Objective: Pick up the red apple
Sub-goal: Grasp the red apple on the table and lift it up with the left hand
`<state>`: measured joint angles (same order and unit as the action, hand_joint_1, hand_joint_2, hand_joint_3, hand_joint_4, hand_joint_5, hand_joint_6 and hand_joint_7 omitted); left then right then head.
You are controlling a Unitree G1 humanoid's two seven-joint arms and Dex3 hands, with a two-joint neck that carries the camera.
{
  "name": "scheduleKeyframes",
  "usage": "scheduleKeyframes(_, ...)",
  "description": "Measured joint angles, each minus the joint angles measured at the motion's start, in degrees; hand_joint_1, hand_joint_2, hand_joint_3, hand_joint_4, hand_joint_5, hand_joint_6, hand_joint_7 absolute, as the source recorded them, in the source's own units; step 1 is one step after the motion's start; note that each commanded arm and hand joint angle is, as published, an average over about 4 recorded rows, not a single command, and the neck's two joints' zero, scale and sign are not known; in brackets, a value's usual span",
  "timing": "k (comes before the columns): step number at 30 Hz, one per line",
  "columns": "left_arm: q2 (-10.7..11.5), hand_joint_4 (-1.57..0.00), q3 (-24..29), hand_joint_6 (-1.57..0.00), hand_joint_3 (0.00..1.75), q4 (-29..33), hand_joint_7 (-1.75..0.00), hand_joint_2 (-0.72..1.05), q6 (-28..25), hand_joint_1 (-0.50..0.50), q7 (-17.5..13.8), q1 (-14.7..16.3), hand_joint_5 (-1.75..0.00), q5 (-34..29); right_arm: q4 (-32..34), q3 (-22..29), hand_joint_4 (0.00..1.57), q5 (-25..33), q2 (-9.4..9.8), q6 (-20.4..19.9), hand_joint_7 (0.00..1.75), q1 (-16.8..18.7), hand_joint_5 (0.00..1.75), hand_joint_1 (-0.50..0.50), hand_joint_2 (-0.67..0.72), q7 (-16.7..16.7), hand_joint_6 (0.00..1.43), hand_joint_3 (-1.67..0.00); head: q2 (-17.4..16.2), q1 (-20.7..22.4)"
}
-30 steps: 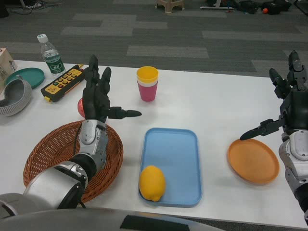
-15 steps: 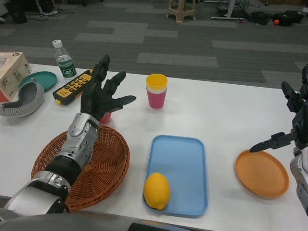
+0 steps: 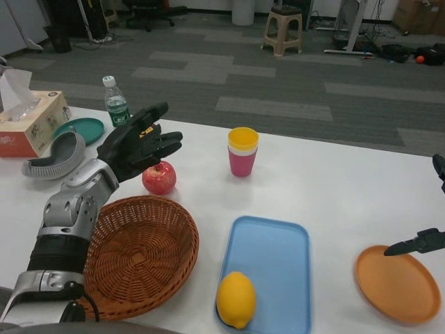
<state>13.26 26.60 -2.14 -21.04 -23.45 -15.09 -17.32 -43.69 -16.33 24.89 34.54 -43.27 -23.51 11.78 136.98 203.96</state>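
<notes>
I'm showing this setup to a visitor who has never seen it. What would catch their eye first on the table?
Probably the left hand, fingers spread, hovering just above and left of the red apple at the table's far left. Next, the yellow lemon lying at the near end of the blue tray, and the large wicker basket beside it.

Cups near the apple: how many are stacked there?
3 show: a yellow cup nested inside a white cup inside a pink cup, right of the red apple. Another may be hidden between them.
</notes>
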Motion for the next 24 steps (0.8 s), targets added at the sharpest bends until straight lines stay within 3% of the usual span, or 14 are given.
scheduleKeyframes(9,0.0,0.0,5.4,0.0,0.07,7.0,-0.42,0.69,-4.8,-0.5,-0.2,1.8,-0.92,13.6,-1.3,-1.0,0.54,0.0,0.13,0.0,0.0,-0.1,0.0,-0.46,0.47,0.2,0.0,0.0,1.7,0.1)
scheduleKeyframes(15,0.1,0.0,5.9,0.0,0.07,7.6,-0.42,0.96,-5.2,-0.5,-0.3,1.5,-0.92,24.9,-1.4,-1.4,0.54,0.0,0.25,0.0,0.0,-0.1,0.0,-0.46,0.47,0.5,0.0,0.0,2.9,-0.6)
scheduleKeyframes(19,0.1,0.0,4.2,0.0,0.07,7.3,-0.38,1.05,-5.3,-0.5,-0.8,-1.2,-0.92,35.8,-1.4,-1.7,0.56,0.0,0.67,0.1,0.0,-0.1,0.0,-0.46,0.47,0.6,0.0,0.0,3.9,-0.9)
scheduleKeyframes(24,0.4,0.0,0.4,0.0,0.0,3.7,-0.42,1.05,-4.0,-0.5,-1.0,-6.4,-0.92,41.6,-1.6,-2.8,0.6,0.0,1.1,0.1,0.0,-0.1,0.0,-0.46,0.5,1.0,0.0,0.0,4.6,-1.1)
